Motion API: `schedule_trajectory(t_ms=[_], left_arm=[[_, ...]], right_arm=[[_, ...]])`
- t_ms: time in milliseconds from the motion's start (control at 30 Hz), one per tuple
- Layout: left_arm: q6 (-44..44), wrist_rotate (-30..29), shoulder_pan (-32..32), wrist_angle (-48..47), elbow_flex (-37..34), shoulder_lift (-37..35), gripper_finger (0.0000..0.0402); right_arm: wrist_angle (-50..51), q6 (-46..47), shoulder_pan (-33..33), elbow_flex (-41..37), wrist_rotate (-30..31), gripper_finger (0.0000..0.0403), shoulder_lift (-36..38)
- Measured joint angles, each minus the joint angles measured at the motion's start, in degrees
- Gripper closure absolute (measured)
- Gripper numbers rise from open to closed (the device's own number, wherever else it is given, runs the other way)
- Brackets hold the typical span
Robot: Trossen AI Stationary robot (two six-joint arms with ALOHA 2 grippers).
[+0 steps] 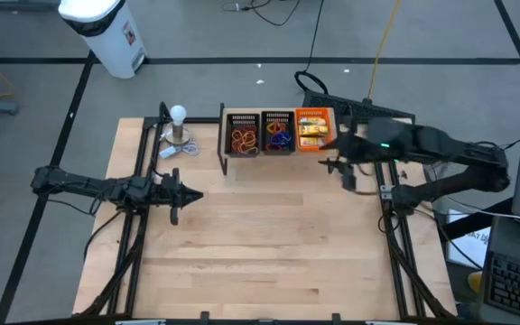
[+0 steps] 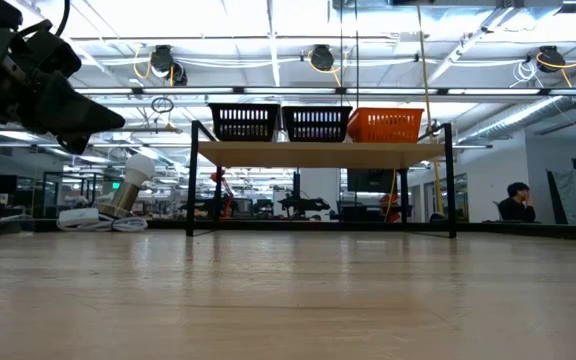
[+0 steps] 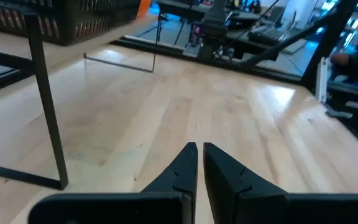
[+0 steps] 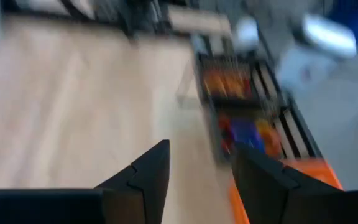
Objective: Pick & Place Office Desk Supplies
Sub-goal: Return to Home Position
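The supplies lie in three bins on a raised shelf at the table's far edge. Orange and tan rubber bands [image 1: 244,138] fill the left black mesh bin, blue and red rings [image 1: 279,135] the middle one, and yellow packets [image 1: 311,131] the orange bin. My right gripper [image 1: 330,165] hovers open just near of the orange bin [image 4: 303,180], holding nothing that shows. My left gripper [image 1: 192,194] is shut and empty above the table's left part, and it also shows raised in the low view [image 2: 93,118].
A white bulb on a round metal base [image 1: 179,126] stands at the far left, beside the shelf. The shelf's black frame legs [image 3: 48,118] rise close to my left gripper. Bare wooden table [image 1: 269,244] stretches over the middle and near side.
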State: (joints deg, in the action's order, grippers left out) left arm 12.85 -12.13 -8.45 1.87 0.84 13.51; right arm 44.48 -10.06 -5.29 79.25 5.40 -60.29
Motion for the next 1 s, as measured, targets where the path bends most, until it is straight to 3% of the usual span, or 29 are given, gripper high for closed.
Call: schedule_trajectory(t_ms=[133, 300, 500, 600, 800, 1000], left_arm=[[-0.37, -3.36, 0.00, 0.59, -0.03, 1.34, 0.0376], [-0.32, -8.59, 0.49, 3.27, -0.17, 2.30, 0.0376], [-4.45, -8.82, 2.17, 4.65, 1.09, 2.22, 0.0376], [-10.40, -7.43, 2.03, 6.20, 2.75, 2.06, 0.0376], [-18.74, -7.48, 0.11, 8.98, 5.93, -1.24, 0.0395], [-21.58, -7.41, -1.93, 7.97, 5.97, -5.52, 0.0399]], right_arm=[[-16.41, 4.59, 3.99, -11.89, -2.68, 0.0269, 10.92], [-37.32, 11.13, 7.32, -32.73, -2.72, 0.0306, 23.12], [-60.92, 15.07, 7.68, -53.36, -3.08, 0.0388, 28.37], [-70.25, 15.73, 7.67, -59.61, -4.17, 0.0394, 28.95], [-73.91, 17.51, 7.66, -65.82, -3.66, 0.0401, 32.55], [-74.09, 15.97, 7.62, -70.01, 0.78, 0.0402, 35.88]])
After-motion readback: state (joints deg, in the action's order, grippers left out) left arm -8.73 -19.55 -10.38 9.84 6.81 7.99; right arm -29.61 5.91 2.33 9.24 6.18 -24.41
